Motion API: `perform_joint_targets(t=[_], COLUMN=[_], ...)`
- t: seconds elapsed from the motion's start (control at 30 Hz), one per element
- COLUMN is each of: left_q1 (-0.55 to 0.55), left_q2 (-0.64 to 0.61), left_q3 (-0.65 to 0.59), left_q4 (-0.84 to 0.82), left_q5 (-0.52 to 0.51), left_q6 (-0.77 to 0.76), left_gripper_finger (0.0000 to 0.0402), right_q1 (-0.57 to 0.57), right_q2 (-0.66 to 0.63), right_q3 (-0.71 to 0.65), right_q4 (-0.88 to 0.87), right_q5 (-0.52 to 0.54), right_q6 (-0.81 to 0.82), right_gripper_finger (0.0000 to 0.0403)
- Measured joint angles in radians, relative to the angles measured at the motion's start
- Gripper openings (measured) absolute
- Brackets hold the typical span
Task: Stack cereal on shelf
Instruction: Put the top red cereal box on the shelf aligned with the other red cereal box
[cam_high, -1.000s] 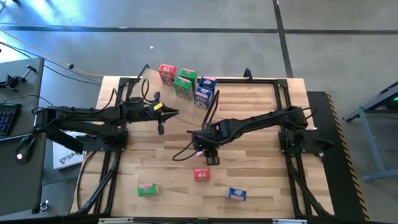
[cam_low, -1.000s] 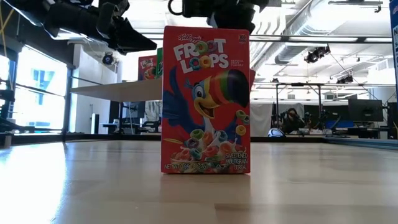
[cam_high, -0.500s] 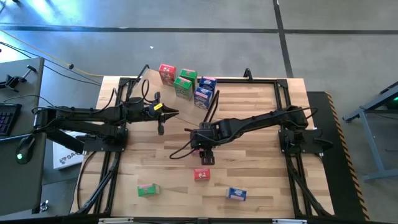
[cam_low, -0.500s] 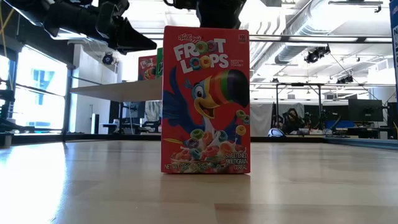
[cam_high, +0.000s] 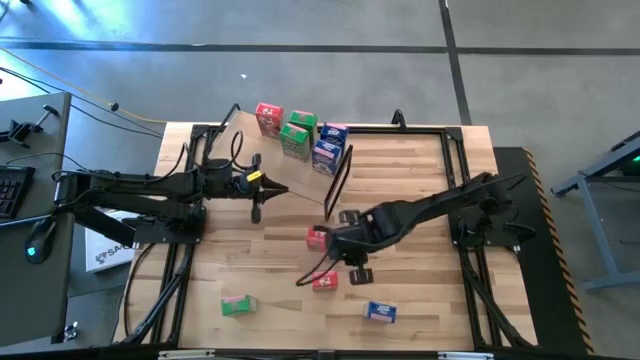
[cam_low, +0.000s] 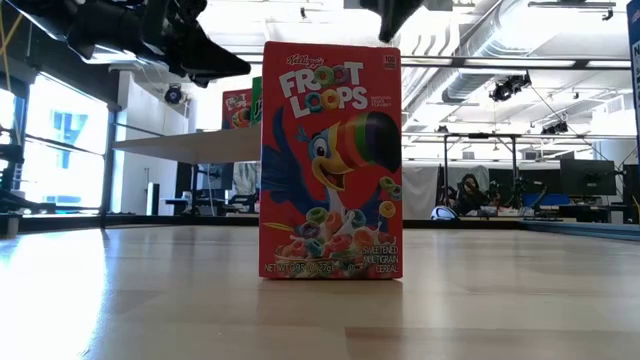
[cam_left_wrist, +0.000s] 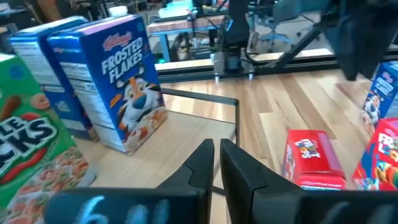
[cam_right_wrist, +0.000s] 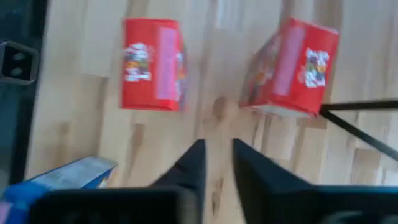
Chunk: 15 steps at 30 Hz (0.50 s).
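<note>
— High view: where does the cereal sit, and what crowds it?

— On the shelf (cam_low: 190, 145) at the far side stand a red, a green and a blue group (cam_high: 297, 135) in a row. The shelf's black frame (cam_high: 340, 180) slants down between them and the open tabletop (cam_high: 420, 200). One red box (cam_high: 317, 238) lies just beside the foot of that frame. A second red box (cam_high: 324, 282), a green box (cam_high: 238, 305) and a blue box (cam_high: 380, 312) are spread along the near edge, well apart.

— And the arms?

— The right gripper (cam_right_wrist: 217, 146) hangs over the boards between the two red boxes, jaws a little apart and grasping nothing. The left gripper (cam_left_wrist: 216, 146) waits near the shelf, jaws clenched on nothing.

— Any writing?

— In the low view a red Froot Loops box (cam_low: 331, 160) stands upright and fills the middle, marked "Kellogg's" and "sweetened multigrain cereal", hiding much behind it. The left wrist view shows a blue Frosted Flakes box (cam_left_wrist: 127, 93), also Kellogg's. A green front (cam_left_wrist: 31, 155) beside it shows only part of its name.
</note>
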Motion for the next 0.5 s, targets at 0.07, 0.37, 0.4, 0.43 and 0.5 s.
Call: perform_joint_targets(t=[0.07,0.37,0.4,0.43,0.5], left_q1=[-0.011,-0.077,-0.089,-0.103,-0.129], left_q2=[0.0,0.006,0.008,0.012,0.028], left_q3=[0.0,0.0,0.0,0.005,0.026], left_q4=[0.001,0.014,0.013,0.005,-0.023], left_q5=[0.0,-0.032,-0.064,-0.105,-0.176], left_q6=[0.003,-0.074,-0.087,-0.1,-0.121], left_gripper_finger=[0.0009,0.0001,0.0001,0.0,0.0], right_q1=[0.003,-0.034,-0.044,-0.056,-0.081], right_q2=[-0.056,-0.382,-0.409,-0.434,-0.477], right_q3=[-0.119,-0.773,-0.836,-0.895,-1.007], right_q4=[0.101,0.901,0.996,1.09,1.273], right_q5=[0.023,0.082,0.094,0.108,0.111], right_q6=[0.027,0.007,-0.016,-0.043,-0.087], right_gripper_finger=[0.0021,0.0012,0.0006,0.0003,0.0004])
